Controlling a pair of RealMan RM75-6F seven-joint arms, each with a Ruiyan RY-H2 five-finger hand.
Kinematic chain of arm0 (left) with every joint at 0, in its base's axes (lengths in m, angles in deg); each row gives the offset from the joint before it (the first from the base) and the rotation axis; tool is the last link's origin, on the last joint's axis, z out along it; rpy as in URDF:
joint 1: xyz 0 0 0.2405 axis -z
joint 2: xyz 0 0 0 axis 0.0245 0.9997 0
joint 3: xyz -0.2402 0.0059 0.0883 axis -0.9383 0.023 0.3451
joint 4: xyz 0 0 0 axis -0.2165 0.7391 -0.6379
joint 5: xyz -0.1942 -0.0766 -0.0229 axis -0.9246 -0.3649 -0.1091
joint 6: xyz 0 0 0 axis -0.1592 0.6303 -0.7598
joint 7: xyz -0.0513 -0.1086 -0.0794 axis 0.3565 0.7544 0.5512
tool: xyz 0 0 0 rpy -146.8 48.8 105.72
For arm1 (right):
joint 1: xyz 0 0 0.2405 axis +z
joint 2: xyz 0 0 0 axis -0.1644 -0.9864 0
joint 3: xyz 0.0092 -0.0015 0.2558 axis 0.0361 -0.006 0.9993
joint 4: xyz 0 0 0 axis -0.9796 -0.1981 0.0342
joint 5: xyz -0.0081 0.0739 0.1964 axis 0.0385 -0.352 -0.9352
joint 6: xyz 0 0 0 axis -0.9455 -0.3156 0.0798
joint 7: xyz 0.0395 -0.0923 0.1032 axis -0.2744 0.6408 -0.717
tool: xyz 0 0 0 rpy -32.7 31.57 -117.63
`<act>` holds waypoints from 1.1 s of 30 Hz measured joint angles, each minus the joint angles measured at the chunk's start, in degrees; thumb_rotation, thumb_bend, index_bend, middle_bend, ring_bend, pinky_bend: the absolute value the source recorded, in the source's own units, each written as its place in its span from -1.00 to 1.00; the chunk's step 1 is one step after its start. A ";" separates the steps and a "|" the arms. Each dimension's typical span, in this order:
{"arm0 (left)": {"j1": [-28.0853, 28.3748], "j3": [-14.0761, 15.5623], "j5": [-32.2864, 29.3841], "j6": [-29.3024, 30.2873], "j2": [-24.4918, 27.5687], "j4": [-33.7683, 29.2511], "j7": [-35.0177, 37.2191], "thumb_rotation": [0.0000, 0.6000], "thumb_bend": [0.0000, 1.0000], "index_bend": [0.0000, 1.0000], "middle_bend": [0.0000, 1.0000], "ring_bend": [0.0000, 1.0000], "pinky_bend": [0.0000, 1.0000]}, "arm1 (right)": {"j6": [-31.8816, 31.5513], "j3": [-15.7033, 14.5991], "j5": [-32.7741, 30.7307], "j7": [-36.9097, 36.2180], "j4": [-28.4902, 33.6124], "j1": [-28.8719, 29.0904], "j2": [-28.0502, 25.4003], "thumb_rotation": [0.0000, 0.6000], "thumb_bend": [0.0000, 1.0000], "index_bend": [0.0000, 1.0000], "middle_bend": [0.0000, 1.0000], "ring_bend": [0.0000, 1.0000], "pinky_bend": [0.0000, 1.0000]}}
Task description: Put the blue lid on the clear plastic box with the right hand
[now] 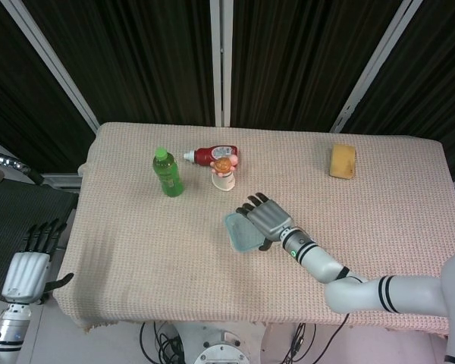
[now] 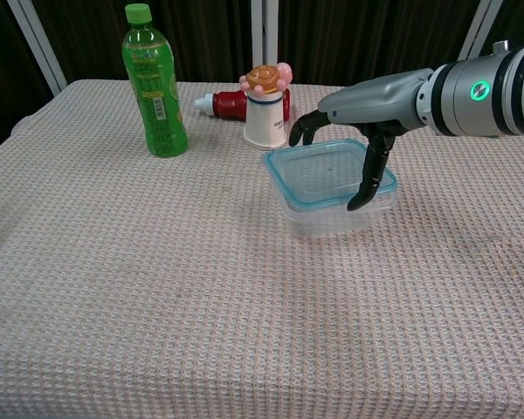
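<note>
Blue lid (image 2: 319,173), rounded-rectangle rim around a clear centre panel: sits on top of the clear plastic box (image 2: 336,212), roughly flat and lined up with the box's rim; whether it is pressed fully home I cannot tell. In the head view the lid (image 1: 241,231) shows as a pale blue-green panel near the table's middle.

Clear plastic box, shallow, thin translucent walls, rounded corners: stands on the table (image 2: 157,288) just in front of the white cup.

My right hand (image 2: 360,131), dark fingers on a silver-grey back: arched over the lid's far and right edges, fingers curled down at the back rim, thumb reaching down the right side to the box wall. It grips the lid by its edges. Head view shows the same hand (image 1: 266,218) covering the lid's right side.

My left hand (image 1: 29,269), same build: off the table's left edge, fingers spread, holding nothing.

Table cover: beige waffle-weave cloth.

White cup (image 2: 265,118), tapered, with a brown-and-pink toy on top: just behind the box.

Red bottle (image 2: 231,104), white cap: lying on its side behind the cup.

Green bottle (image 2: 155,83), green cap, printed label: upright, well left of the box.

Yellow sponge (image 1: 343,161), blocky: far right of the table.
</note>
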 measured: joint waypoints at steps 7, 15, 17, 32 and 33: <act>-0.07 0.08 0.04 0.00 -0.27 0.51 0.39 1.00 -1.00 -0.88 -1.00 -1.00 -1.00 | -1.46 -1.06 -0.76 0.20 0.61 0.26 0.56 1.00 -0.56 -0.71 -0.34 -1.00 -1.00; -0.03 0.03 -0.05 -0.11 -0.27 0.59 0.51 1.00 -1.00 -0.88 -1.00 -1.00 -1.00 | -1.94 -1.35 -1.21 -0.43 -0.86 0.48 1.90 1.00 -0.57 -0.71 -0.35 -1.00 -1.00; -0.06 0.04 -0.08 -0.11 -0.26 0.61 0.56 1.00 -1.00 -0.88 -1.00 -1.00 -1.00 | -2.11 -1.33 -1.21 -0.42 -0.81 0.57 1.98 1.00 -0.57 -0.72 -0.35 -1.00 -1.00; 0.06 0.05 -0.31 -0.59 -0.72 1.71 1.67 1.00 -1.00 -0.88 -1.00 -1.00 -1.00 | -4.96 -1.67 -2.83 -0.20 1.00 0.14 2.16 1.00 -0.68 -0.84 -0.38 -1.00 -1.00; 0.10 0.06 -0.30 -0.67 -0.79 1.81 1.73 1.00 -1.00 -0.88 -1.00 -1.00 -1.00 | -5.15 -1.75 -3.06 -0.01 1.15 0.13 2.18 1.00 -0.69 -0.85 -0.38 -1.00 -1.00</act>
